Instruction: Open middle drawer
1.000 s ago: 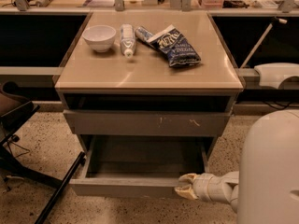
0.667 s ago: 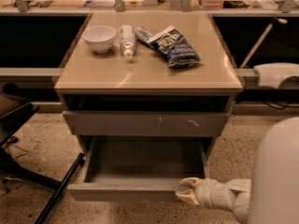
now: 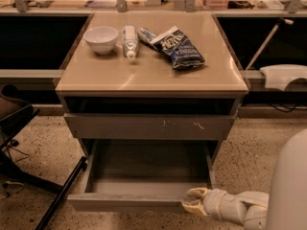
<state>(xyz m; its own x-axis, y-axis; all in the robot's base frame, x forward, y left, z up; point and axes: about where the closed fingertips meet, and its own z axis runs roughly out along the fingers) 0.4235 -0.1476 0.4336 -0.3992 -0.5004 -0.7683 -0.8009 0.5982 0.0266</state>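
Note:
The middle drawer (image 3: 124,202) is a plain grey handleless drawer. It stands pulled far out of the cabinet, low in the camera view, with its grey inside (image 3: 148,169) empty. My gripper (image 3: 193,201) is at the right end of the drawer's front. It is shut on the front's top edge, one finger inside and one outside. Above it, the grey drawer front with white scratch marks (image 3: 148,126) sits only slightly out under the tan top.
On the cabinet top (image 3: 96,75) lie a white bowl (image 3: 100,39), a white bottle (image 3: 129,40) and a blue snack bag (image 3: 177,47). A dark chair and its black leg (image 3: 62,195) stand on the floor at the left. My white body (image 3: 292,190) fills the lower right.
The middle drawer has slid further out toward the camera, and my gripper has moved back with its front edge.

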